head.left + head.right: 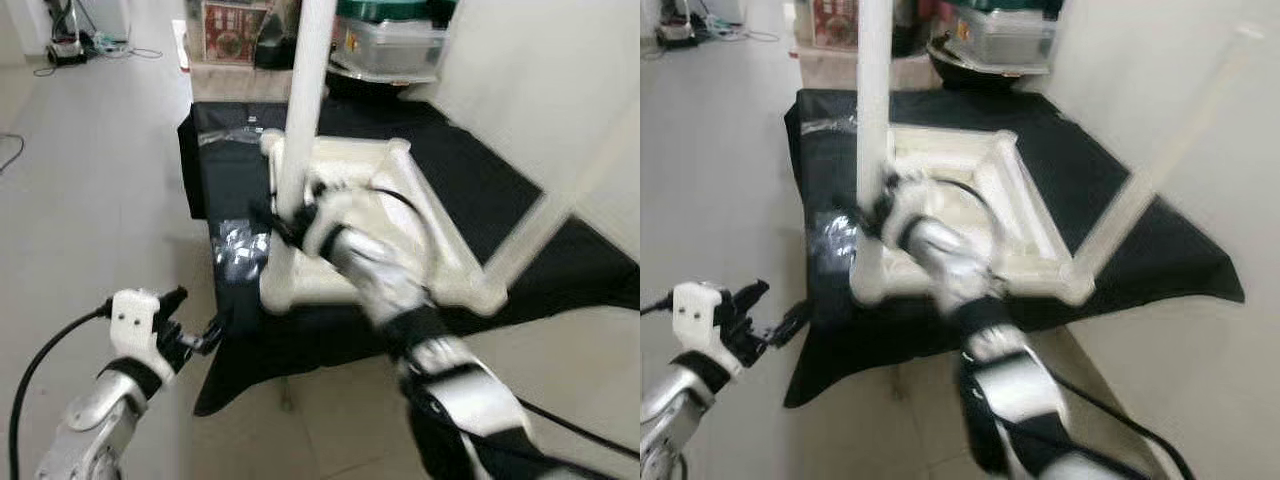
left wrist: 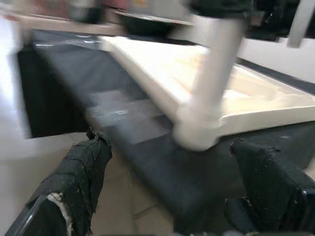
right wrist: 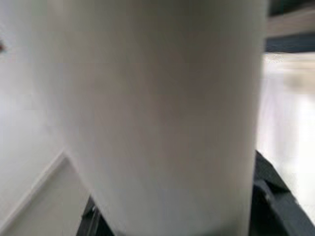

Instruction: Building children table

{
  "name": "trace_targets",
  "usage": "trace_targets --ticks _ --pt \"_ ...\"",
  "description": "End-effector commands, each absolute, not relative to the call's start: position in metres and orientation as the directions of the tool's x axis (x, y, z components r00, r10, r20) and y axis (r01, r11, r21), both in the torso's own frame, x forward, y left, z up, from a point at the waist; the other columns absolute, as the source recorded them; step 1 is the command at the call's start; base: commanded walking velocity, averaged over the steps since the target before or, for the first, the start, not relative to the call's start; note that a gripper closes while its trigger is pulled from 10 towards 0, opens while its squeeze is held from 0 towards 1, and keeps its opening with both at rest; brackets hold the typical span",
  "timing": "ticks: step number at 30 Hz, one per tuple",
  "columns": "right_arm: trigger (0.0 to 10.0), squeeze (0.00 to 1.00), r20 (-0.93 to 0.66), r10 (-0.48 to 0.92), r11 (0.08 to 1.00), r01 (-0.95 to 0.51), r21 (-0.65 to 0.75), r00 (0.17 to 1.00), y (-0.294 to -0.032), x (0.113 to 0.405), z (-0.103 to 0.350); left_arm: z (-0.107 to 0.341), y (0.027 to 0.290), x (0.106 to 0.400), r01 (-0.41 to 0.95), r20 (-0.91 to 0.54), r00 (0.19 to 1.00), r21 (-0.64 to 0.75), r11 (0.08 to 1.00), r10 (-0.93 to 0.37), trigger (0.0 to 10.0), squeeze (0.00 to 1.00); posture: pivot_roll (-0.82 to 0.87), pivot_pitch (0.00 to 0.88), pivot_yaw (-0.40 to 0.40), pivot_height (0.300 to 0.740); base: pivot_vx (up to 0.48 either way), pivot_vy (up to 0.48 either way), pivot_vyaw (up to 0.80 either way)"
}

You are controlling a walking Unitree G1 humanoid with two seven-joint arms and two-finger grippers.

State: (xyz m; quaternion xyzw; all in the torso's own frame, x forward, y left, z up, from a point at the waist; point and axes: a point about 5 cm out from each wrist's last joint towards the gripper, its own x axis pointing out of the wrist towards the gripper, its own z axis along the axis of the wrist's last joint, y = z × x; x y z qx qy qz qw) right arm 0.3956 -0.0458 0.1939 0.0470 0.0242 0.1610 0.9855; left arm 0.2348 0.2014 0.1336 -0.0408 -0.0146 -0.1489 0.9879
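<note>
Head views: white children's table is lying upside down on a black cloth over a low table. Right pincer is clamping round an upright white leg just above the near corner. Left pincer is hanging apart from it, below and beside the cloth edge, fingers spread w/ nothing btwn.

Left wrist: black fingers are standing wide apart, leg joint ahead.

Right wrist: the leg is sitting right up close, blurred.
</note>
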Motion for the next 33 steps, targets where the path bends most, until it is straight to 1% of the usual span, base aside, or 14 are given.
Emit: trace_targets --ticks 1,4,5,8,9,16,17,20,24,25,27,29,32,33 --pt "0.0 0.00 -0.258 -0.090 0.992 0.109 0.058 0.962 -0.102 0.392 0.145 0.131 0.202 0.234 0.296 0.030 0.955 -0.077 0.952 -0.295 10.0 0.00 0.19 0.000 -0.132 0.740 0.000 0.000 0.00" --pt "0.0 0.00 -0.320 -0.179 0.979 0.199 0.032 0.930 -0.110 0.382 0.131 0.132 0.202 0.234 0.298 0.029 0.955 -0.078 0.951 -0.297 10.0 0.00 0.18 0.000 -0.119 0.740 0.000 0.000 0.00" --pt "10.0 0.00 -0.303 -0.155 0.985 0.171 0.027 0.940 -0.104 0.374 0.132 0.132 0.203 0.234 0.301 0.027 0.954 -0.078 0.951 -0.300 10.0 0.00 0.18 0.000 -0.113 0.740 0.000 0.000 0.00" --pt "10.0 0.00 -0.212 0.130 0.989 -0.112 0.095 0.969 -0.070 0.364 0.152 0.132 0.203 0.233 0.309 0.023 0.951 -0.078 0.948 -0.308 10.0 0.00 0.16 0.000 -0.103 0.740 0.000 0.000 0.00" --pt "10.0 1.00 -0.104 0.289 0.950 -0.272 0.156 0.952 -0.056 0.362 0.168 0.132 0.203 0.233 0.312 0.022 0.950 -0.079 0.947 -0.312 10.0 0.00 0.16 0.000 -0.104 0.740 0.000 0.000 0.00" --pt "10.0 0.92 0.127 0.684 0.702 -0.695 0.154 0.719 -0.032 0.359 0.208 0.131 0.201 0.234 0.313 0.024 0.950 -0.082 0.946 -0.312 10.0 0.00 0.17 0.000 -0.114 0.740 0.000 0.000 0.00" --pt "10.0 0.00 0.163 0.774 0.608 -0.790 0.084 0.612 -0.035 0.359 0.217 0.131 0.201 0.234 0.311 0.026 0.950 -0.083 0.947 -0.310 10.0 0.00 0.18 0.000 -0.124 0.740 0.000 0.000 0.00" --pt "10.0 0.00 0.162 0.874 0.467 -0.884 -0.020 0.458 -0.043 0.363 0.224 0.131 0.201 0.234 0.308 0.029 0.951 -0.084 0.948 -0.307 10.0 0.00 0.18 0.000 -0.128 0.740 0.000 0.000 0.00" --pt "9.9 0.00 0.100 0.879 0.472 -0.880 -0.043 0.467 -0.046 0.369 0.218 0.132 0.201 0.234 0.306 0.032 0.952 -0.084 0.948 -0.305 10.0 0.00 0.19 0.000 -0.138 0.740 0.000 0.000 0.00" --pt "0.2 0.00 0.058 0.796 0.604 -0.797 -0.015 0.603 -0.047 0.379 0.213 0.132 0.201 0.234 0.304 0.034 0.953 -0.084 0.949 -0.302 10.0 0.00 0.19 0.000 -0.144 0.740 0.000 0.000 0.00" --pt "0.0 0.00 0.008 0.686 0.728 -0.686 0.009 0.728 -0.051 0.388 0.206 0.133 0.201 0.233 0.302 0.035 0.953 -0.084 0.950 -0.300 10.0 0.00 0.19 0.000 -0.144 0.740 0.000 0.000 0.00" --pt "0.0 0.00 -0.155 0.135 0.988 -0.122 0.093 0.979 -0.094 0.403 0.178 0.133 0.201 0.231 0.297 0.038 0.955 -0.084 0.951 -0.295 10.0 0.00 0.19 0.000 -0.143 0.740 0.000 0.000 0.00" --pt "0.0 0.00 -0.214 -0.048 0.992 0.072 0.104 0.976 -0.113 0.401 0.167 0.134 0.201 0.230 0.296 0.038 0.955 -0.084 0.951 -0.294 10.0 0.00 0.19 0.000 -0.140 0.740 0.000 0.000 0.00" --pt "0.0 0.00 -0.257 -0.269 0.946 0.305 0.112 0.928 -0.136 0.395 0.154 0.134 0.202 0.229 0.296 0.039 0.955 -0.085 0.951 -0.294 10.0 0.00 0.18 0.000 -0.135 0.740 0.000 0.000 0.00"
